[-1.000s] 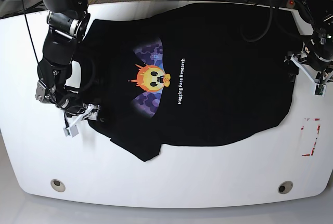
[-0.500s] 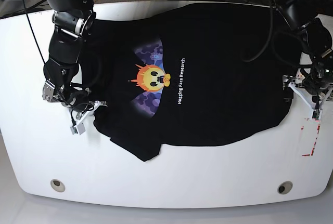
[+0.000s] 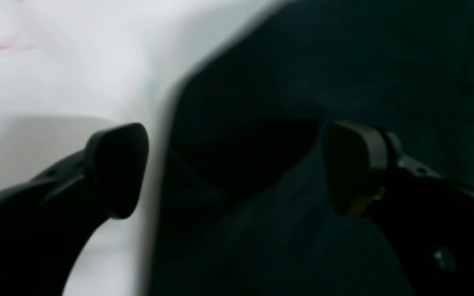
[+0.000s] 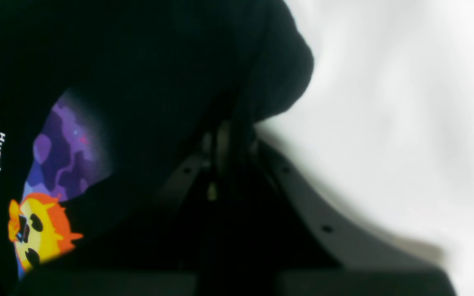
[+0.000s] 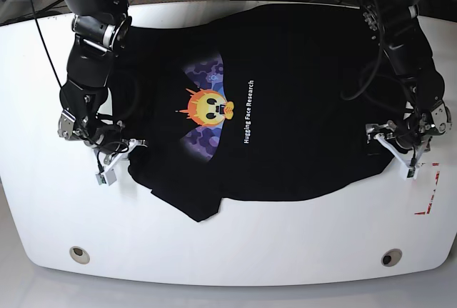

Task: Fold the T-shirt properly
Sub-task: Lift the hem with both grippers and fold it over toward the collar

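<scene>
The black T-shirt (image 5: 300, 108) lies spread on the white table (image 5: 235, 244), its orange face print (image 5: 208, 108) and white text facing up. My right gripper (image 5: 123, 152) is at the shirt's left edge, near a sleeve. In the right wrist view that gripper (image 4: 220, 144) is shut on a bunched fold of the T-shirt (image 4: 138, 61), with the print (image 4: 39, 230) beside it. My left gripper (image 5: 385, 143) is at the shirt's right edge. In the left wrist view it (image 3: 233, 164) is open and straddles the T-shirt (image 3: 344, 61) edge: one finger over bare table, the other over cloth.
A red tape mark (image 5: 428, 194) sits on the table to the right of the shirt. Two round holes (image 5: 80, 254) (image 5: 390, 257) lie near the front edge. Cables hang behind the table's back edge.
The arm on the base view's right has moved down and inward to the shirt's right edge. The other arm shifted slightly right a second ago and has since held still.
</scene>
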Robot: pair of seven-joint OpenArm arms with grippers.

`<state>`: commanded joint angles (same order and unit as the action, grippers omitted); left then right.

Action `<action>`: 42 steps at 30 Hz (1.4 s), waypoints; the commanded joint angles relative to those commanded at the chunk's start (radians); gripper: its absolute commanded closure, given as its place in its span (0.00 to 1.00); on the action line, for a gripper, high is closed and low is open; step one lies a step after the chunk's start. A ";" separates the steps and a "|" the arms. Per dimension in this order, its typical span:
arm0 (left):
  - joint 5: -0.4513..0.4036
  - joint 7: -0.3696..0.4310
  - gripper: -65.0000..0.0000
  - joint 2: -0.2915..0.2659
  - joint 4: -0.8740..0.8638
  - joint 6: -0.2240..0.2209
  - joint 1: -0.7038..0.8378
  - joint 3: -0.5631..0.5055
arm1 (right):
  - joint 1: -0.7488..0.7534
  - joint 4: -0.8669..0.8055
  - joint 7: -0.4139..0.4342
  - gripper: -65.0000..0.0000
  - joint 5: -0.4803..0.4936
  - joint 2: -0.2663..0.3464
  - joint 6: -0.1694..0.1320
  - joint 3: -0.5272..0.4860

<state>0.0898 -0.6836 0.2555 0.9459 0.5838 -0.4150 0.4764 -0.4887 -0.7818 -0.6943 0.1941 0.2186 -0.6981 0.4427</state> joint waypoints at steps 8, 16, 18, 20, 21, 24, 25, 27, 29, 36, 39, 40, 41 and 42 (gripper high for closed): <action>0.002 0.038 0.00 0.002 -0.081 0.000 -0.021 0.000 | 0.023 -0.002 0.000 1.00 0.000 -0.008 0.000 0.000; 0.002 0.041 0.27 0.000 -0.083 0.000 -0.031 0.000 | 0.034 -0.002 0.000 1.00 0.000 -0.026 0.000 0.000; 0.000 0.043 0.55 0.000 -0.087 0.000 -0.038 0.000 | 0.034 -0.002 0.000 1.00 0.000 -0.026 0.000 0.000; -0.002 0.061 0.85 0.000 -0.083 0.000 -0.035 0.000 | 0.034 -0.003 0.000 1.00 0.000 -0.026 0.000 0.000; -0.003 0.072 0.96 0.000 -0.081 0.000 -0.034 0.000 | 0.031 -0.003 0.000 1.00 0.000 -0.026 0.000 0.000; -0.005 0.080 0.99 0.000 -0.075 0.000 -0.034 0.000 | 0.025 -0.003 0.000 1.00 0.000 -0.026 0.000 -0.002; -0.003 0.078 0.99 0.000 -0.058 0.000 -0.034 0.002 | 0.025 -0.006 -0.002 1.00 0.000 -0.026 0.000 -0.002; -0.005 0.078 1.00 0.002 -0.008 0.000 -0.028 0.003 | 0.025 -0.037 -0.008 1.00 0.000 -0.026 0.000 -0.002; -0.005 0.078 1.00 0.002 0.048 0.000 0.002 0.002 | 0.028 -0.084 -0.035 1.00 0.000 -0.026 0.000 -0.002; -0.002 0.017 1.00 0.000 0.245 0.000 0.044 -0.009 | 0.017 -0.247 -0.147 1.00 0.000 -0.028 0.000 -0.002; 0.002 -0.031 1.00 0.000 0.334 0.000 0.041 -0.012 | -0.028 -0.279 -0.181 1.00 -0.006 -0.028 0.000 -0.003; 0.002 -0.041 1.00 0.000 0.370 0.000 0.040 -0.012 | -0.049 -0.279 -0.192 1.00 -0.008 -0.025 0.000 -0.003; 0.002 -0.051 1.00 -0.002 0.400 0.000 0.034 -0.014 | -0.072 -0.279 -0.201 1.00 -0.008 -0.017 0.000 -0.003; 0.002 -0.060 1.00 -0.008 0.427 0.000 0.023 -0.014 | -0.097 -0.279 -0.209 1.00 -0.008 -0.005 0.000 -0.003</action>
<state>0.0913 -0.7434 0.2478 1.3725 0.5838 -0.3920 0.4626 -0.5854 -1.0610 -0.9030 0.1864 0.2140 -0.6981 0.4396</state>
